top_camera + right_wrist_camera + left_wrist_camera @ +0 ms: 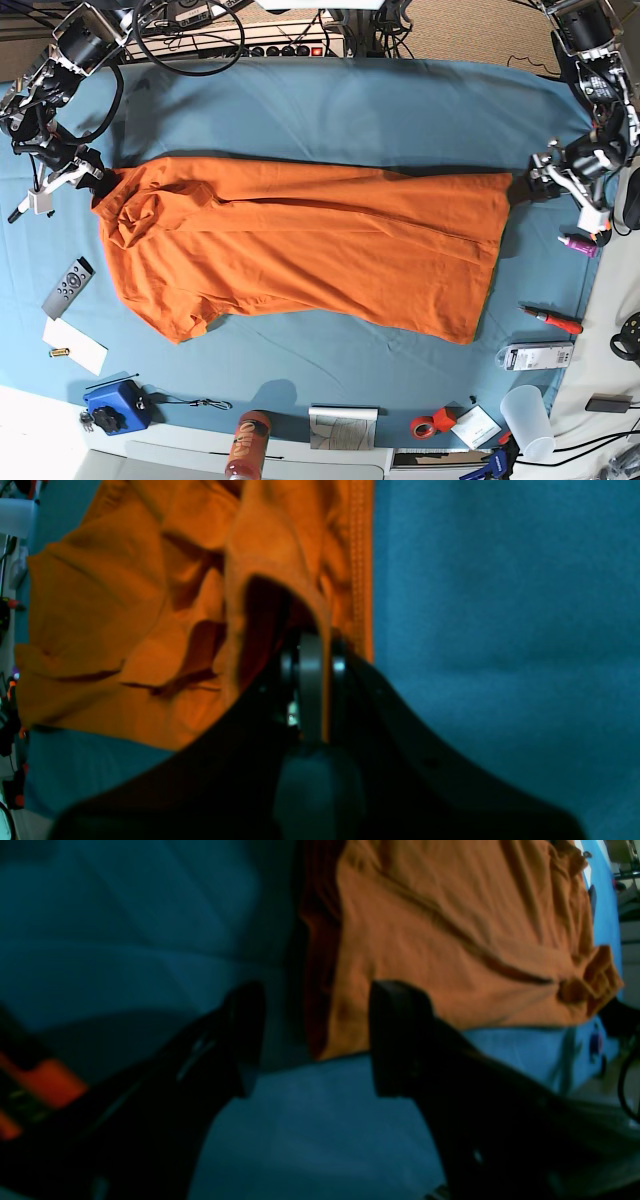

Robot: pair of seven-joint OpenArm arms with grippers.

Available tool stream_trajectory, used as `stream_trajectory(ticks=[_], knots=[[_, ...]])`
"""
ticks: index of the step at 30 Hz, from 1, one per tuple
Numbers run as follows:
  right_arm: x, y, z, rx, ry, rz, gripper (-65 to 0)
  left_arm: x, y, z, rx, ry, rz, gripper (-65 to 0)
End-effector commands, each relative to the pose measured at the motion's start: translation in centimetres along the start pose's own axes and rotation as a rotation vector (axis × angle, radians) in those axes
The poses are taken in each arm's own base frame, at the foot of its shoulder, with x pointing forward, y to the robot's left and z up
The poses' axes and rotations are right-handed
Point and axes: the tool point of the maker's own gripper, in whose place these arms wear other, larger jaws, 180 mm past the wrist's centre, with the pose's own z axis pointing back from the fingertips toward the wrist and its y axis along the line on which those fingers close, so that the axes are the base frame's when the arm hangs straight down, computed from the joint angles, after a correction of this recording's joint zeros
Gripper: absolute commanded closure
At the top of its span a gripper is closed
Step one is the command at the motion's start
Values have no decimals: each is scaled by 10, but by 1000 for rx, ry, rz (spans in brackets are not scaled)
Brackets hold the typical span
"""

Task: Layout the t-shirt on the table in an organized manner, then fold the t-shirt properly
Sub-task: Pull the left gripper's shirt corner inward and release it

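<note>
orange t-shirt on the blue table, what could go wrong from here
The black right claw is shut on a pinched fold of the plain orange fabric t-shirt, so moving that arm now could drag the shirt askew.

The black left claw stands open with the shirt's edge below its fingers; if it closes off target, it might catch too little cloth and slip.

The cloth is already bunched near the right claw, so folding without smoothing it first would probably leave creases inside.

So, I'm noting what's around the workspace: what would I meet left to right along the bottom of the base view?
Blue part, orange cylinder, white pad, red roll, white block, white cup.
</note>
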Motion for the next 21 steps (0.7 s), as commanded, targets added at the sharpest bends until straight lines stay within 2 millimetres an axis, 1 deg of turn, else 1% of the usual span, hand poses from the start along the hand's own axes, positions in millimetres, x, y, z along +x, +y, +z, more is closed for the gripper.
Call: stream_trajectory(ticks=[1,4,9,13,15,17,18,21], knots=[[20,1,8,-2,-51,28,0,12,-8,-1,-20,-20,-37,-339],[20,1,7,-1,-50,28,0,9,-16,-15,-23,0,-77,-339],[18,0,7,-4,-39,28,0,4,-18,-36,38,67,-87,-339],[18,0,7,-3,-40,28,0,-8,-25,-54,63,114,-87,-339],[18,0,7,-4,-39,28,0,-14,-21,-57,96,134,-68,-323],[17,0,7,-4,-36,28,0,-18,-16,-56,127,155,-50,-258],[17,0,8,-5,-35,28,0,-21,-14,-55,139,172,-43,-211],[18,1,8,0,-40,27,0,-32,-12,-52,148,234,-29,-41]])
